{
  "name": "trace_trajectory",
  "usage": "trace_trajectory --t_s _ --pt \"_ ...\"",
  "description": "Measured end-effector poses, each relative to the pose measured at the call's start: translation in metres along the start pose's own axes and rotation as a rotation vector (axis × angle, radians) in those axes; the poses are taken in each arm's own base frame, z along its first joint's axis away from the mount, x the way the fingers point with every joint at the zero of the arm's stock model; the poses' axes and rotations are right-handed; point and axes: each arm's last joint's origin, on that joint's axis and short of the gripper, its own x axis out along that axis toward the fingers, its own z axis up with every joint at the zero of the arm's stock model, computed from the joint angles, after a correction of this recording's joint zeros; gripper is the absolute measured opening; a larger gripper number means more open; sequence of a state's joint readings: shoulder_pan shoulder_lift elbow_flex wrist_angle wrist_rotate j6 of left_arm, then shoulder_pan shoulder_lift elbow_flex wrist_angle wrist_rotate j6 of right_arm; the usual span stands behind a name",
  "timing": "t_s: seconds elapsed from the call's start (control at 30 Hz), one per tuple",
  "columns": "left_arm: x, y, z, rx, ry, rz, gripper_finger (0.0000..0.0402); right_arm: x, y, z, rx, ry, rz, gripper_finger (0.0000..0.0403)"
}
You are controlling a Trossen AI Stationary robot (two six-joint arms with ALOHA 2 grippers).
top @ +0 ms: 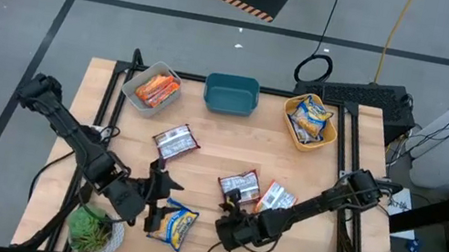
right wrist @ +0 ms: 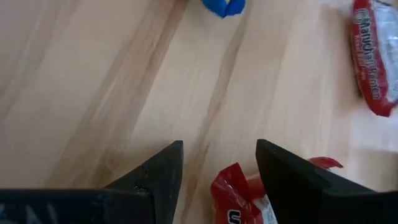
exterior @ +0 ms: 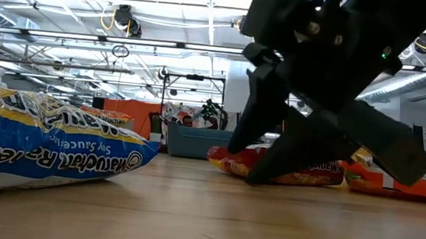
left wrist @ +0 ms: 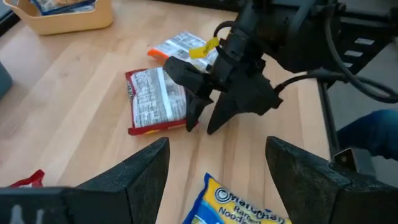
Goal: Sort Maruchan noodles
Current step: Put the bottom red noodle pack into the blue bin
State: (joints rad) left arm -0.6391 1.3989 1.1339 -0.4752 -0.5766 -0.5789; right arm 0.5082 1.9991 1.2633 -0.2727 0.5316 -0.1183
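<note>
Wooden table (top: 295, 250) — three tubs along its far edge | orange packets (top: 157, 89) and yellow packets (top: 311, 120) binned | right gripper (top: 229, 206) open, empty, fingertips touching red-and-silver packet (top: 240, 185) | left gripper (top: 158, 198) open beside yellow-blue packet (top: 174, 225) — four loose.

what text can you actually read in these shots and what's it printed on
"Maruchan Ramen" and "Soy Sauce": yellow and blue packet, low view.
"Maruchan Ramen": red-edged packet, right wrist view.
"Maruchan", with a partial "Nood" beneath: yellow packet, left wrist view.
Back-panel print on the silver-white packet: too small to read.
</note>
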Motion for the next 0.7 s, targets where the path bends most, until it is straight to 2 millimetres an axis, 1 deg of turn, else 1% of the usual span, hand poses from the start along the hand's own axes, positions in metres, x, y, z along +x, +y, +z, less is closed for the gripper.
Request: trace_trajectory --t_s 0.13,0.27,0.37,0.5,0.7 --pt "0.005 -0.002 -0.003 -0.005 0.024 -0.01 0.0271 0.003 -0.005 -0.003 -0.028 0.023 0.008 0.0197" --pt "0.005 -0.004 -0.003 -0.028 0.039 -0.042 0.0271 0.005 -0.009 -0.007 -0.076 0.062 0.015 0.019" --pt "0.005 -0.003 -0.003 -0.025 0.04 -0.041 0.0271 0.007 -0.015 -0.009 -0.075 0.082 0.077 0.0179" --pt "0.005 -0.003 -0.003 -0.005 0.041 -0.043 0.0271 0.011 -0.02 -0.012 -0.063 0.091 0.142 0.0153" --pt "0.007 0.0 -0.002 0.021 0.045 -0.031 0.0271 0.013 -0.023 -0.013 -0.129 0.085 0.162 0.0095"
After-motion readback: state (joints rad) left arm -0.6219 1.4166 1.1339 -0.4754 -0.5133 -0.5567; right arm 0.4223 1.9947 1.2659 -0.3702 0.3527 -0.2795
